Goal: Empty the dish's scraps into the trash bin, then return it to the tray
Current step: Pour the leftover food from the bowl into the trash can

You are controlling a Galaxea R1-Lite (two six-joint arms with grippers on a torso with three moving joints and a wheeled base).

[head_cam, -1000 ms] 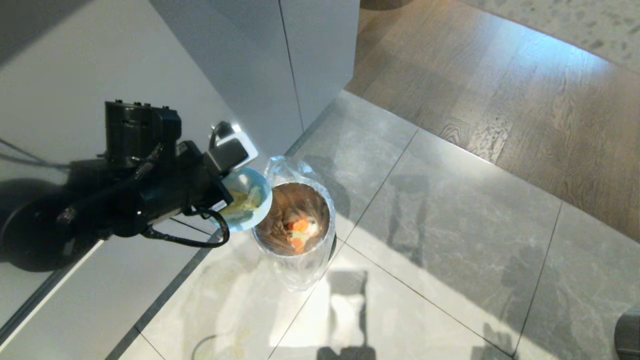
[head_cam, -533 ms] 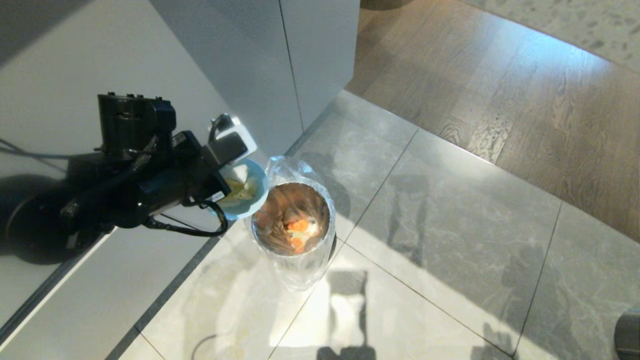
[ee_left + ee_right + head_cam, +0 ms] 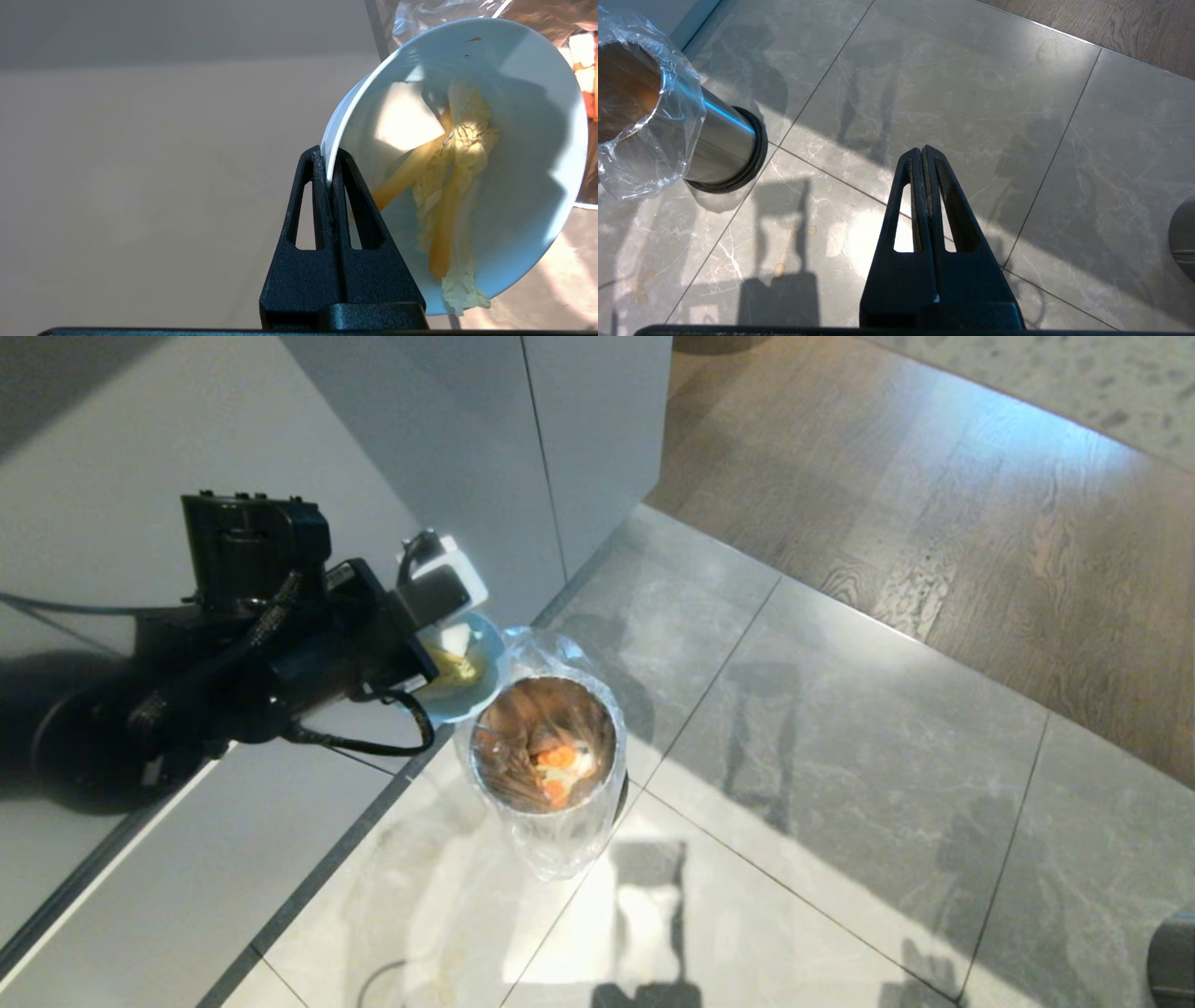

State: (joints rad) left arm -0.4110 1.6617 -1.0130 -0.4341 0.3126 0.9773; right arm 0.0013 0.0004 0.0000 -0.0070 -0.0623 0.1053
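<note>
My left gripper (image 3: 329, 156) is shut on the rim of the dish (image 3: 528, 163), a pale-blue bowl tilted on its side. Yellow strips and pale leafy scraps (image 3: 460, 154) cling inside it. In the head view the dish (image 3: 481, 691) hangs beside the far-left rim of the trash bin (image 3: 611, 747), a shiny metal cylinder lined with a clear bag. Orange and white pieces (image 3: 558, 765) lie in the bin's bottom. My right gripper (image 3: 922, 150) is shut and holds nothing, over the floor tiles to the right of the trash bin (image 3: 714, 135). The tray is out of view.
A white counter (image 3: 187, 457) and white cabinet fronts (image 3: 485, 457) stand on the left. The bin stands on grey tiles (image 3: 840, 756), with wood flooring (image 3: 934, 476) beyond. A grey round object (image 3: 1176, 957) sits at the right edge.
My left gripper has carried the dish a little farther away, from over the bin's left rim to beside its far-left rim. The scraps still lie in the dish. The right arm has not moved.
</note>
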